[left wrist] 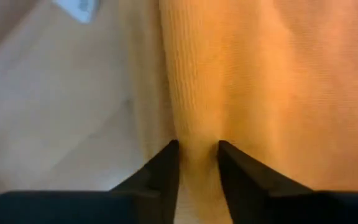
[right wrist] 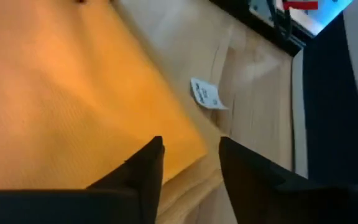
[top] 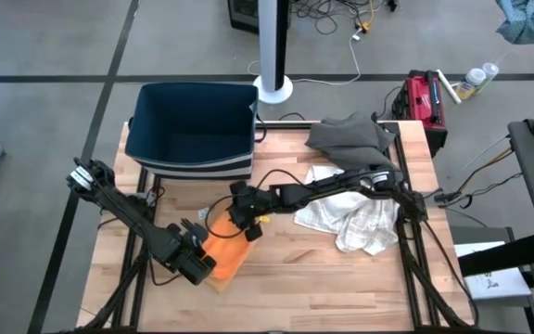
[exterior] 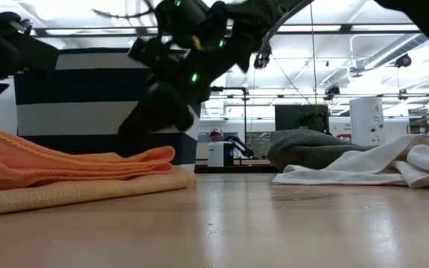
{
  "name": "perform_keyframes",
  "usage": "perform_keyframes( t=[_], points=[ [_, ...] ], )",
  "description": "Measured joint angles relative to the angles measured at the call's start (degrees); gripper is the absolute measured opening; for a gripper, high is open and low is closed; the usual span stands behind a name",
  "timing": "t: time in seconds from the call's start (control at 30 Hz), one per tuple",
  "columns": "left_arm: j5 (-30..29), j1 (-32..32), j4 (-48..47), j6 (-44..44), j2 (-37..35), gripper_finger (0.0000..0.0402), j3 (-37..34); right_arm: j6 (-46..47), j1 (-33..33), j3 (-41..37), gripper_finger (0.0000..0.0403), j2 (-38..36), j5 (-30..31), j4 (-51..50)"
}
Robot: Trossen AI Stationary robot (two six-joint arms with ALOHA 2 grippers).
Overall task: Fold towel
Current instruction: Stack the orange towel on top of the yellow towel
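Orange towel [left wrist: 247, 74] under both tools.

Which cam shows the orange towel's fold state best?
The low view: the orange towel shows its stacked layers edge-on. The high view gives only its outline beside the left gripper and right gripper. The wrist views show flat weave close up, plus a tag.

Wooden table [top: 341, 278]: orange towel [top: 225, 255], navy bin [top: 193, 130], grey cloth [top: 350, 137], white cloth [top: 355, 223], possibly crumpled.
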Motion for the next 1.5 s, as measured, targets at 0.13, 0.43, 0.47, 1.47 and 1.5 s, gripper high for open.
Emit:
perform_keyframes(
  t=[0.13, 0.43, 0.47, 1.47, 1.5],
  points=[
    [-0.1, -0.2, -10.2, -0.2, 0.0, 0.0155, 4.4, 2.0, 0.9, 0.1, 0.0174, -3.4, -0.7, -5.7],
    [-14.5, -2.1, 5.5, 7.4, 0.2, 0.0199, 6.0, 9.4, 2.9, -1.1, 0.0165, -4.7, -16.8, -10.9],
    [-14.9, -2.4, 9.6, 8.9, 0.5, 0.0194, 5.1, 10.8, 3.2, -1.5, 0.0162, -4.0, -18.0, -9.3],
    [-16.5, -6.8, 18.5, 20.9, -0.3, 0.0229, -4.8, 31.2, 3.3, -7.5, 0.0061, 14.7, -10.3, 45.3],
    [-16.5, -7.4, 14.4, 19.8, -0.3, 0.0234, -3.5, 31.2, 3.4, -7.6, 0.0059, 14.1, -10.7, 45.3]
  ],
)
